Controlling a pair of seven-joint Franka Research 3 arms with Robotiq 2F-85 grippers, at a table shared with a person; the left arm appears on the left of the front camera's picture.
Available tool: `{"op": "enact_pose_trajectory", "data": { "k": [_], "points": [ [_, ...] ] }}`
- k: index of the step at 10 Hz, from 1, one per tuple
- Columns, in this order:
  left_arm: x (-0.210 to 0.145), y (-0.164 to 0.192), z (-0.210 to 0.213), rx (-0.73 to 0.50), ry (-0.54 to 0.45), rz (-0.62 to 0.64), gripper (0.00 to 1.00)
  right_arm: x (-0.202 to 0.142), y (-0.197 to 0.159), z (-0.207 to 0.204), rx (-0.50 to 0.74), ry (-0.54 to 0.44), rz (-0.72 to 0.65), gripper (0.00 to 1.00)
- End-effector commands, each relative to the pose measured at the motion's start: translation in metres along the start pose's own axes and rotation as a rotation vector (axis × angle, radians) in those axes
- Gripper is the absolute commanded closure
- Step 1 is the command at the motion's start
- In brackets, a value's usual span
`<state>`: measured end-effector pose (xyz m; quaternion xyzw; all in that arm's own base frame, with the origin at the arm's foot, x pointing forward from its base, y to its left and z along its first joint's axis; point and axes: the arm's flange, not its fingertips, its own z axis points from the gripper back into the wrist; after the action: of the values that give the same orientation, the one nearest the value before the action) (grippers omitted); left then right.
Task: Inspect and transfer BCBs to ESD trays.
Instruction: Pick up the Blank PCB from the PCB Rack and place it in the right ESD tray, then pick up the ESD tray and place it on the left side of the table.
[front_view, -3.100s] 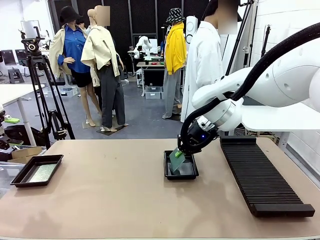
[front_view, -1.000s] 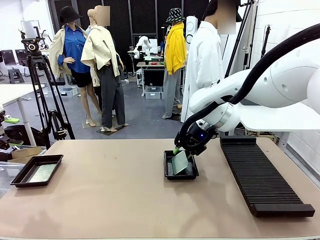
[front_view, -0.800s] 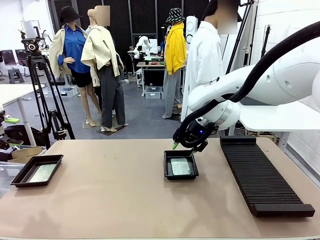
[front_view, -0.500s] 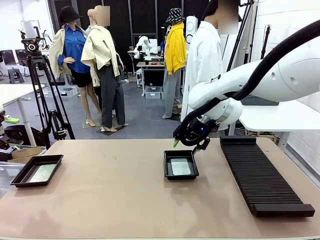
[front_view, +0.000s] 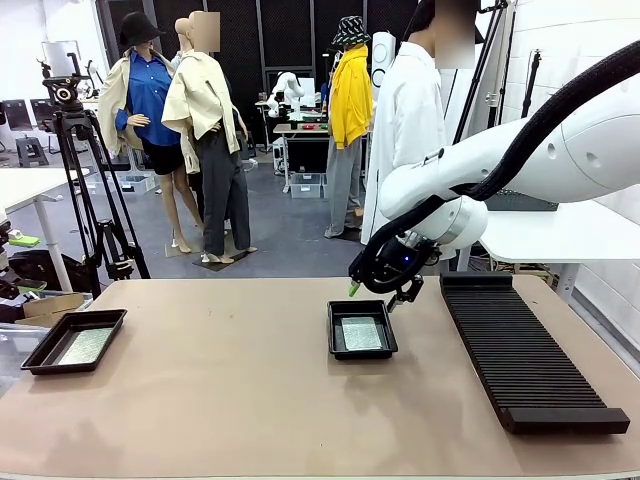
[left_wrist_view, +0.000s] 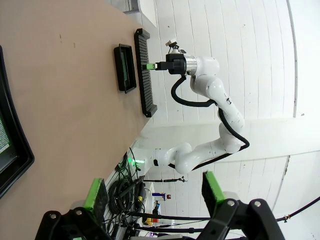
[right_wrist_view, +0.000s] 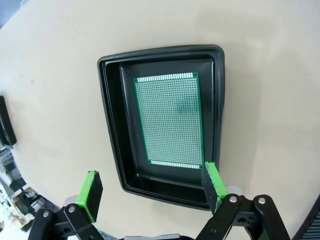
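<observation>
A green BCB (right_wrist_view: 170, 120) lies flat inside a black ESD tray (right_wrist_view: 107, 125) at mid-table; the same board (front_view: 361, 333) and tray (front_view: 334, 345) show in the front view. My right gripper (front_view: 372, 293) hovers just above the tray's far edge, open and empty, and its green fingertips (right_wrist_view: 150, 187) stand wide apart over the far rim. A second ESD tray (front_view: 40, 358) at the table's left holds another BCB (front_view: 85, 345). In the left wrist view my left gripper (left_wrist_view: 154, 190) is open and empty, with that tray's rim (left_wrist_view: 20, 150) beside it.
A long black ribbed rack (front_view: 525, 350) lies along the table's right side. A mannequin in a white coat (front_view: 410, 120) stands at the far edge behind the right arm. A camera tripod (front_view: 85, 180) stands off the table at far left.
The right gripper opened and let go of the BCB, which went from tilted to flat in the middle tray. The gripper then rose and drew back toward the far edge.
</observation>
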<state>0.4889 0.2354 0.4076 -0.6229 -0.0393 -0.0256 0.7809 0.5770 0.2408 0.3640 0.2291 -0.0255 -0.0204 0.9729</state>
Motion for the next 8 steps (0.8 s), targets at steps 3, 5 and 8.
{"op": "enact_pose_trajectory", "data": {
  "k": [3, 5, 8],
  "points": [
    [-0.0005, -0.0013, 0.0011, -0.001, -0.001, -0.002, 0.0, 0.0009, 0.0013, 0.0009, 0.006, -0.002, 0.002, 0.0],
    [-0.0005, -0.0013, 0.0011, -0.001, -0.001, -0.002, 0.0, 0.0009, 0.0013, 0.0009, 0.006, -0.002, 0.002, 0.0],
    [-0.0005, -0.0013, 0.0011, -0.001, -0.001, -0.002, 0.0, 0.0009, 0.0013, 0.0009, 0.006, -0.002, 0.002, 0.0]
  ]
}}
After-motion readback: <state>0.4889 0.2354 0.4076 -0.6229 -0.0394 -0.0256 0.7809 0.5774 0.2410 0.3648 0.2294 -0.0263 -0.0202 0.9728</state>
